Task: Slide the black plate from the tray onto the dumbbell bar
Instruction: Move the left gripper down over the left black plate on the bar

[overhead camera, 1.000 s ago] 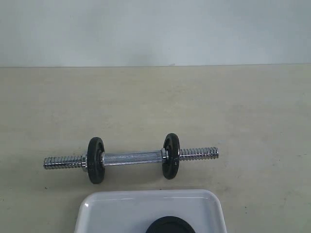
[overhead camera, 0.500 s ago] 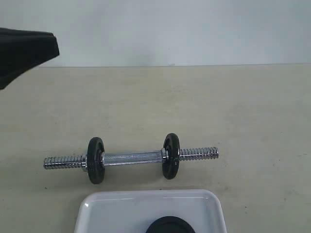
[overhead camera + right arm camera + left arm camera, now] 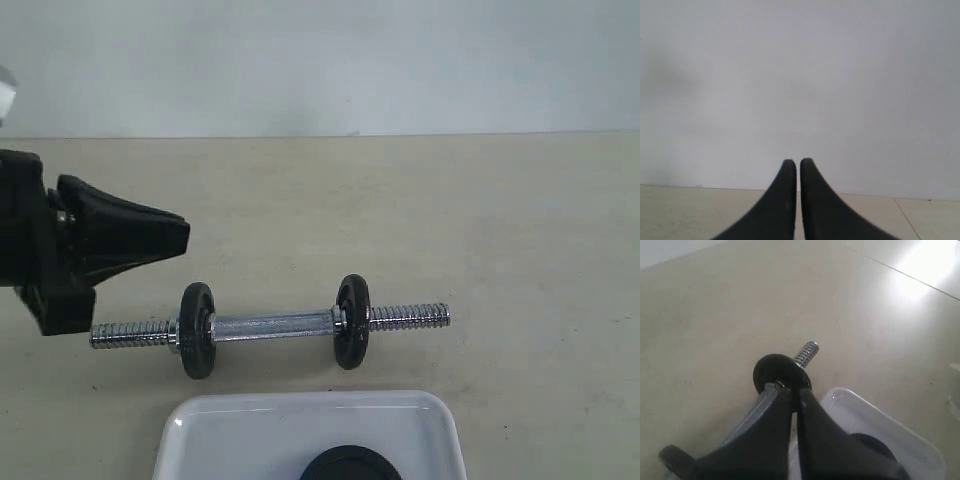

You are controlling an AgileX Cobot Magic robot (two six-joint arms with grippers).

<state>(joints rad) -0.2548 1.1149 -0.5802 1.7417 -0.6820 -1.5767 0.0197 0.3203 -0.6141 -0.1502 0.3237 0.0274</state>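
The approach is apparently just starting: the left gripper (image 3: 183,234), closed and empty, is hovering near the dumbbell bar's (image 3: 272,325) left end. The right gripper (image 3: 798,163) is likewise closed on nothing. The black plate (image 3: 350,465) is lying in the tray (image 3: 300,400) beside the bar, awaiting opened jaws.

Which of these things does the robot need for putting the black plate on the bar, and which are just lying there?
For the job:
black plate
white tray
dumbbell bar
left claw

Just there:
near disc, already on the bar
far disc, already on the bar
table
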